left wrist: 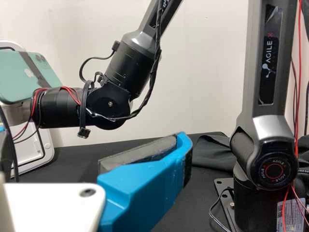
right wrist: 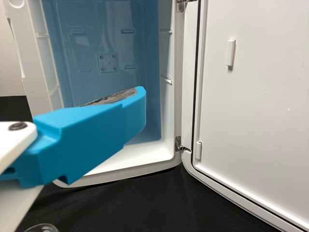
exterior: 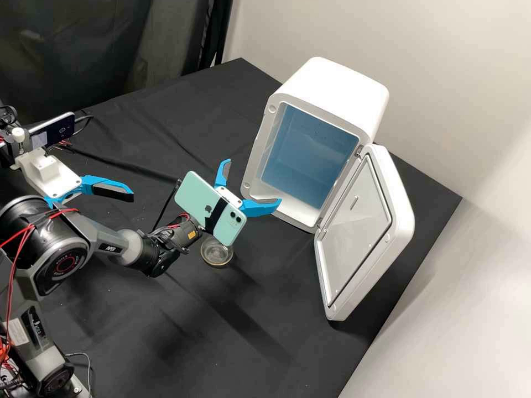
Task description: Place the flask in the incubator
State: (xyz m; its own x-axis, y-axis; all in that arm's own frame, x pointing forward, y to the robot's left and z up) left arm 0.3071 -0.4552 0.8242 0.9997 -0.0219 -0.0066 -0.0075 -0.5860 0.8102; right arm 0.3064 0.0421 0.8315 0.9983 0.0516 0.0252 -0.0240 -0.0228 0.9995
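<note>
Right hand (exterior: 253, 183) wide open, empty, at mouth of white blue-lined incubator (exterior: 332, 94). Small clear glass flask (exterior: 217, 254), possibly shallow, sits below-behind it: a descending wrist could knock it away.

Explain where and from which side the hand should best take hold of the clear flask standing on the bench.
Probably across its round outer wall, coming straight down from above. The flask sits upright, low and wide, its rim facing up, so a side approach would offer little height to grip. The right hand is open.
</note>
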